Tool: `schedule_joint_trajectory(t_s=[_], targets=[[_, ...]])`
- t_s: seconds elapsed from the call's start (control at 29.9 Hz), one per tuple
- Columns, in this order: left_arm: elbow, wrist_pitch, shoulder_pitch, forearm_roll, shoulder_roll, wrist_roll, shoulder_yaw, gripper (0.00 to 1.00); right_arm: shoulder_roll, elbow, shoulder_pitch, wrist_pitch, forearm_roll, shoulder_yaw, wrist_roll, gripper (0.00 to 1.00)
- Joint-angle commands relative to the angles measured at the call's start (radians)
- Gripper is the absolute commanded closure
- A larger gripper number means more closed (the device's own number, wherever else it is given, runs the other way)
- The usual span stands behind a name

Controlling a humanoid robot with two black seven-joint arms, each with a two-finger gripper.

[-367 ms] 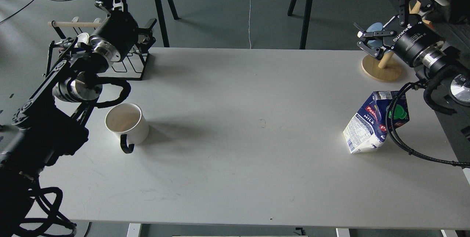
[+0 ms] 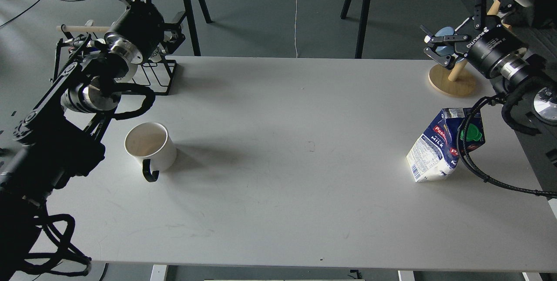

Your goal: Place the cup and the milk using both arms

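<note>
A white cup (image 2: 150, 145) with a black handle stands upright on the left of the white table (image 2: 278, 185), handle towards me. A blue and white milk carton (image 2: 439, 146) with a green cap stands on the right and leans a little. My left gripper (image 2: 153, 9) is open and empty, raised above the table's back left corner, well behind the cup. My right gripper (image 2: 462, 23) is open and empty, raised at the back right, behind and above the carton. A black cable from my right arm hangs in front of the carton.
A black wire rack (image 2: 154, 76) stands at the back left under my left gripper, with a wooden dowel (image 2: 82, 28) beside it. A wooden stand on a round base (image 2: 452, 83) with a blue disc sits at the back right. Black trestle legs (image 2: 359, 11) stand behind the table.
</note>
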Motion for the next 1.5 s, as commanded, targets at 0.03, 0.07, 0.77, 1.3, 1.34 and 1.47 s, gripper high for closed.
schedule_joint_trajectory(t_s=[0.03,0.07,0.77,1.3,1.34,1.47], targets=[[0.001,-0.004,-0.012,-0.002,0.019,-0.002,-0.01,0.0,0.0,-0.001,0.001,0.001,-0.001,0.004,0.0,0.01],[0.002,-0.003,-0.014,-0.002,0.019,0.0,-0.017,0.0,0.0,-0.001,0.001,0.004,-0.001,0.004,0.0,0.01],[-0.013,-0.055,-0.095,0.13,0.144,0.001,0.173,0.0,0.0,0.002,0.013,0.015,-0.009,0.006,-0.012,0.01],[-0.442,-0.046,-0.045,0.214,0.63,0.001,0.408,0.0,-0.026,-0.003,0.028,0.015,-0.017,-0.003,-0.012,0.01],[-0.49,-0.046,-0.037,0.214,0.684,0.001,0.424,0.0,-0.027,-0.003,0.028,0.015,-0.017,-0.003,-0.012,0.01],[-0.629,-0.046,-0.02,0.214,0.842,0.001,0.466,0.0,-0.028,-0.006,0.027,0.015,-0.032,-0.005,-0.012,0.01]])
